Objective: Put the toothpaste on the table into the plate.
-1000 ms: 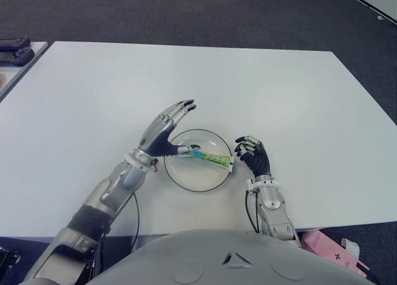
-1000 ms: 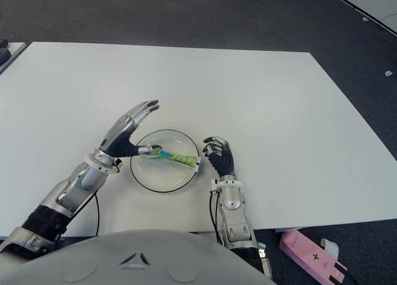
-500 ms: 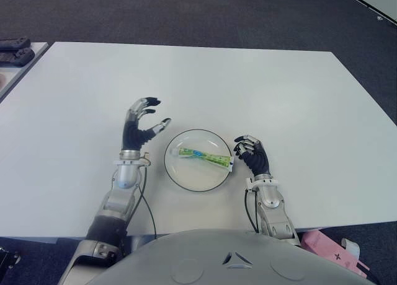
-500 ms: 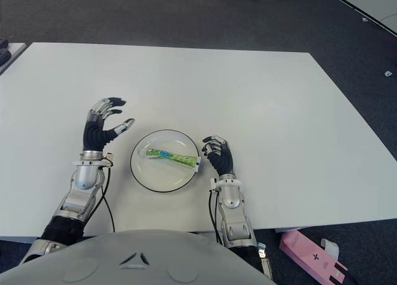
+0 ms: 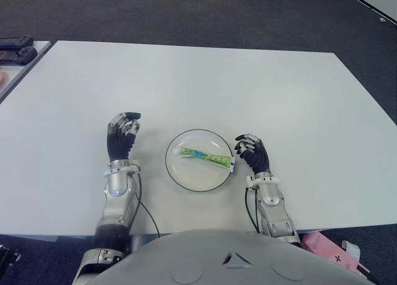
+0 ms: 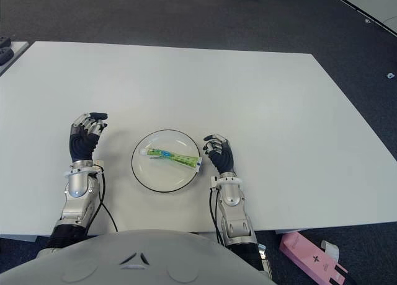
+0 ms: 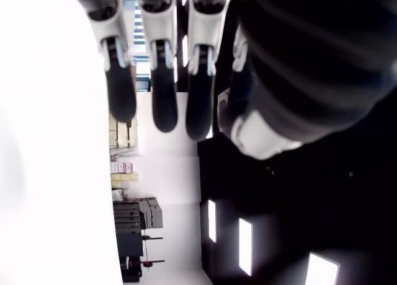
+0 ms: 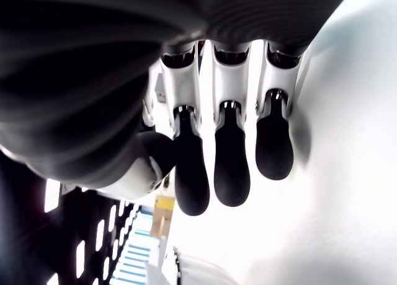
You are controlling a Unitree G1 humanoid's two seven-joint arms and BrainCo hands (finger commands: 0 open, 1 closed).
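Note:
A green and white toothpaste tube (image 5: 205,156) lies across the middle of the white, dark-rimmed plate (image 5: 193,175), with its cap end pointing left. Left of the plate, well apart from it, my left hand (image 5: 122,136) stands over the table with its fingers (image 7: 155,80) curled in and nothing in them. Just right of the plate's rim is my right hand (image 5: 251,153). Its fingers (image 8: 229,155) are also curled and hold nothing.
The white table (image 5: 248,87) stretches wide behind and beside the plate. Dark devices (image 5: 15,49) sit on a side surface at the far left. A pink box (image 5: 329,248) lies on the floor at the lower right.
My left hand let go of the toothpaste in the plate, drew back to the left and curled its fingers. The tube stays in the plate. The right hand has not moved.

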